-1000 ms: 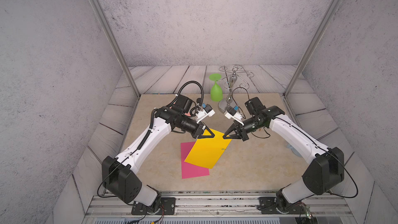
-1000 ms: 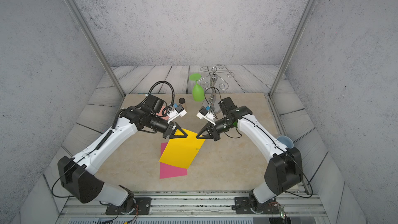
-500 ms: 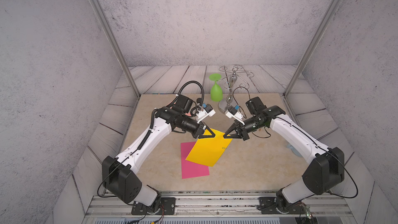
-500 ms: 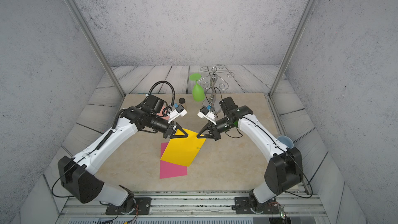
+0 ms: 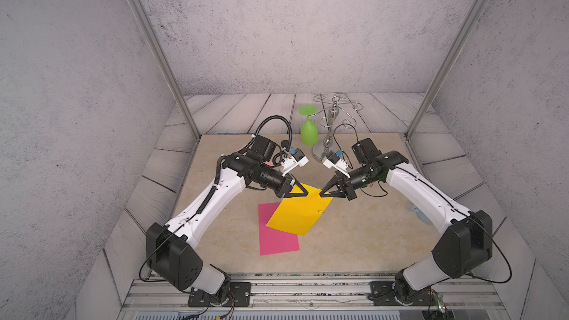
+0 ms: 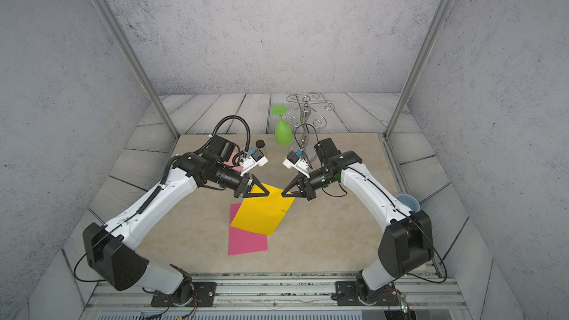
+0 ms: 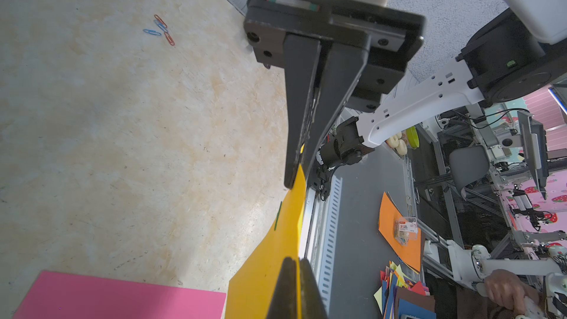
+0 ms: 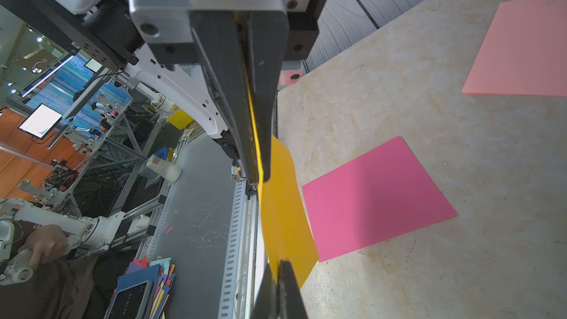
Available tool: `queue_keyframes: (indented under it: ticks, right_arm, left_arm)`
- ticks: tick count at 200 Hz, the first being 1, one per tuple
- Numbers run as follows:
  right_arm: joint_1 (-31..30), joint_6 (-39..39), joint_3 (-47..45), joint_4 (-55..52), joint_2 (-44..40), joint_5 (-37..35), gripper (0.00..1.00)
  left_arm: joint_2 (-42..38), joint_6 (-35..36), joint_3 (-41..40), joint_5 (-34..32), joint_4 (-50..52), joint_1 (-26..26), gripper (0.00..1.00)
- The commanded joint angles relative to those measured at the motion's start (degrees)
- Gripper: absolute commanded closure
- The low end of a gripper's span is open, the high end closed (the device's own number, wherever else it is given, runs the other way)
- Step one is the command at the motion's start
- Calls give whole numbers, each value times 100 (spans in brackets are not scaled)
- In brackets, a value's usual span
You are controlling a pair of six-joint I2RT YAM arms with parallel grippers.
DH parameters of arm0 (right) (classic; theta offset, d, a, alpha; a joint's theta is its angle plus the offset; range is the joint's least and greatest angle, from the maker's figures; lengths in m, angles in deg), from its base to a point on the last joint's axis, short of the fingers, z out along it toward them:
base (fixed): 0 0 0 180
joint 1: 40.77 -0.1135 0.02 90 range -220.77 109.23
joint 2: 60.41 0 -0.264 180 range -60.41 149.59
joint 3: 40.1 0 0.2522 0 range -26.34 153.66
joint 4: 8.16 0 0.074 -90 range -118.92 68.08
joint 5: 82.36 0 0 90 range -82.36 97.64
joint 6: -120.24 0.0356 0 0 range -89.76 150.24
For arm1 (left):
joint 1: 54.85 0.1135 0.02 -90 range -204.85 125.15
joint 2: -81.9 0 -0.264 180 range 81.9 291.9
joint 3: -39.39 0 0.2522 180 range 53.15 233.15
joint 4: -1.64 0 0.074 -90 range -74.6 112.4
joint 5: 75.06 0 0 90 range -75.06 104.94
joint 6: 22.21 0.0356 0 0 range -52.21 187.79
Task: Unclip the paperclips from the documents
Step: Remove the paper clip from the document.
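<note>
Step in hand: left end effector [image 5: 303, 194] and right end effector [image 5: 322, 193] are clamping far corners of the yellow document [image 5: 297, 215], holding that edge raised off the desk [image 5: 354, 241]. A paperclip [image 5: 322, 210] is sitting on its right-arm edge. Next, the right end effector probably needs regrasping there.

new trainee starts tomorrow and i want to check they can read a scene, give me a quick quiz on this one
1. True or false: the left gripper and the right gripper are both shut on the yellow sheet.
2. Which sheet does the yellow one partly cover in both top views? A) a white sheet B) the magenta sheet C) a blue sheet
3. Fill in: the paperclip on the yellow sheet sits on the edge nearer the ___ gripper.

Key: 1 true; 2 B; 3 right
</note>
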Motion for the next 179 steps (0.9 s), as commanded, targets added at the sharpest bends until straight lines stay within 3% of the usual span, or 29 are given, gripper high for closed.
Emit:
queue_keyframes:
  ticks: [1, 179]
  right_arm:
    - [118, 37, 193, -22, 37, 153, 95]
    - [152, 47, 177, -12, 11, 189, 91]
  left_arm:
    - [-47, 196, -46, -75, 296, -24, 100]
    - [-20, 209, 73, -175, 343, -24, 100]
